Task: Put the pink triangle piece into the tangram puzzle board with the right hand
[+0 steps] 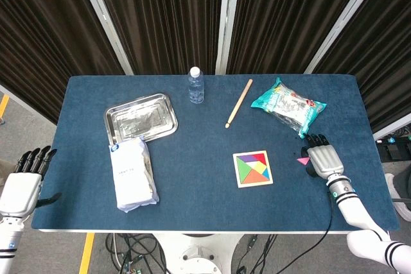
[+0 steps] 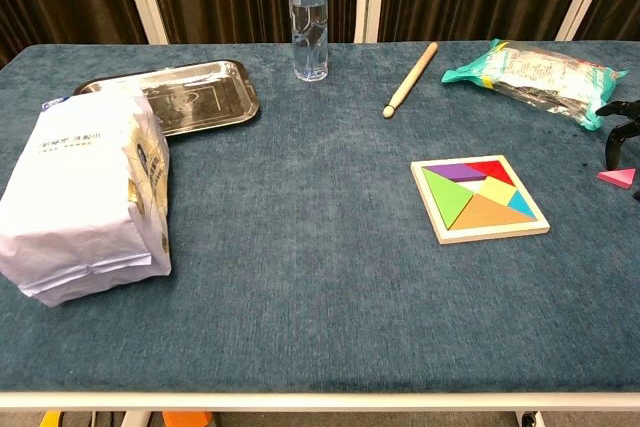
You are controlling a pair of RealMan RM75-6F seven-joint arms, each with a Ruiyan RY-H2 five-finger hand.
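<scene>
Right hand (image 1: 322,157) fingers spread, holding nothing, partly cut off in chest view. Small pink triangle piece (image 1: 302,160) lies at its 9 o'clock, contact unclear. Left hand (image 1: 24,181) off desk, fingers straight.

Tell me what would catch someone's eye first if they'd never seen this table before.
Probably the tangram puzzle board, a bright patch of colours on the blue table, right of centre. Just to its right lies the small pink triangle piece, with the right hand close beside it, not yet holding it. On the left half, the shiny metal tray and the white bag in front of it also stand out.
</scene>
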